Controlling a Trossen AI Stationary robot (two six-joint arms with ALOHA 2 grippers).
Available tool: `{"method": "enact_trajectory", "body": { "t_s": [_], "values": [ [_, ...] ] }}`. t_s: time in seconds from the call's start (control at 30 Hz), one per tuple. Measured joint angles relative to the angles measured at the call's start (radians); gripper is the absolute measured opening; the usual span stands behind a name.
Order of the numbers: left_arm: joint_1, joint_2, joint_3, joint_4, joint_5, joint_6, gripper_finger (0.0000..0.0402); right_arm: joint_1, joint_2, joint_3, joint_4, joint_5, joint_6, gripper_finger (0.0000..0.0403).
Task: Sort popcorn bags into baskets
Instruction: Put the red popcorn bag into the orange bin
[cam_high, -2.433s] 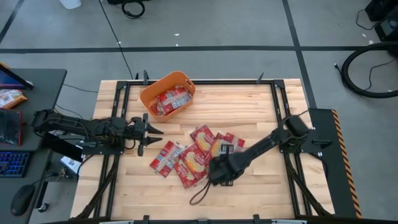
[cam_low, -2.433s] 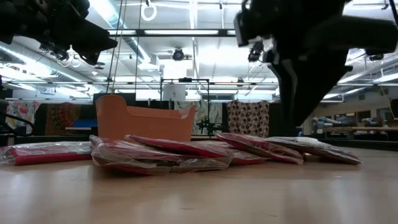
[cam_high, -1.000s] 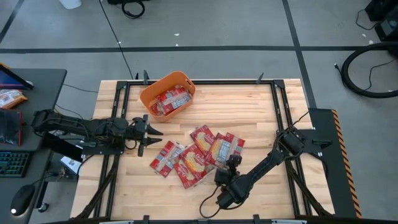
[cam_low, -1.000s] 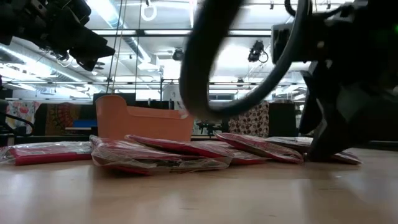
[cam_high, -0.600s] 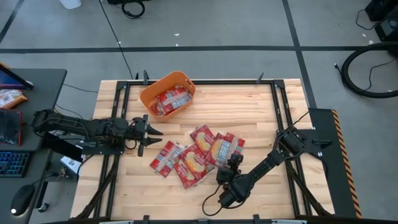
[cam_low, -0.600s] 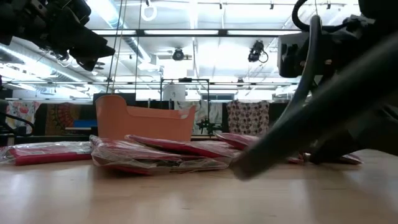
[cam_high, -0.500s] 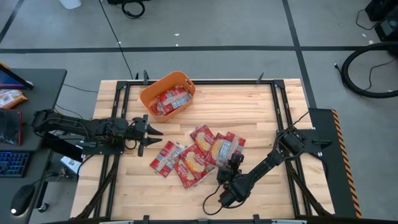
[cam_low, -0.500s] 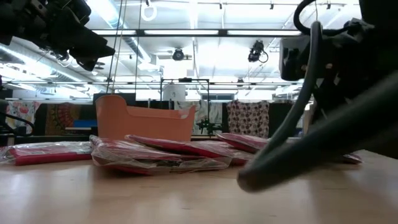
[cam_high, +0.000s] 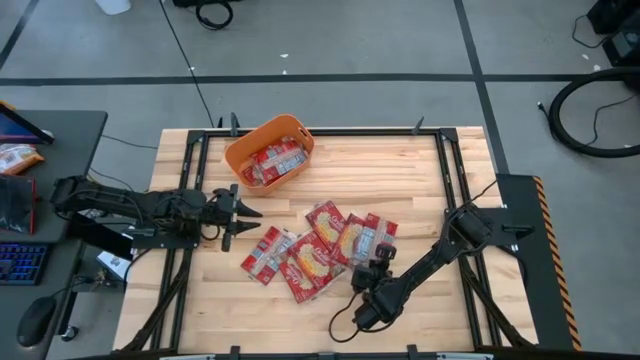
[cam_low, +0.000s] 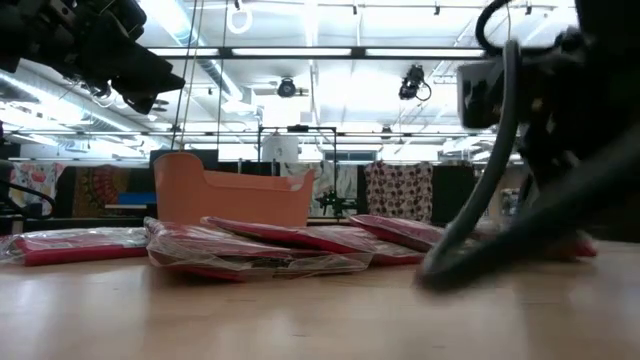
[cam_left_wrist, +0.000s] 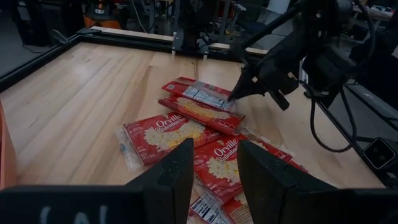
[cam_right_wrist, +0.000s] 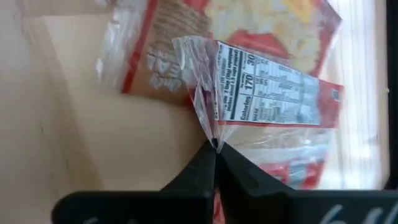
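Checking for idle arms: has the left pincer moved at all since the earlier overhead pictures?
No. In the high view the left pincer hangs at the same spot beside the table's left frame rail, short of the popcorn bags.

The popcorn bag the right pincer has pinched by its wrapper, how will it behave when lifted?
The right pincer grips only the popcorn bag's clear wrapper edge, so it will likely dangle and swing. It looks thin and flat, probably light. The glossy film might slip or stretch.

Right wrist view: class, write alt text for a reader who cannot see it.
The right gripper is shut on the clear wrapper edge of a popcorn bag, nutrition label facing up. More red bags lie beyond it on the wooden table.
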Motion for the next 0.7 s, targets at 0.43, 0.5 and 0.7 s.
{"method": "enact_trajectory", "body": {
  "t_s": [0.43, 0.5, 0.7],
  "values": [
    [0.000, 0.000, 0.000, 0.000, 0.000, 0.001, 0.0128, -0.027, -0.094, 0.162, -0.286, 0.124, 0.055, 0.0007],
    [0.000, 0.000, 0.000, 0.000, 0.000, 0.000, 0.0128, -0.039, -0.094, 0.200, -0.298, 0.151, 0.030, 0.0008],
    [0.000, 0.000, 0.000, 0.001, 0.000, 0.001, 0.0128, -0.086, -0.094, 0.302, -0.305, 0.208, -0.097, 0.0011]
  ]
}}
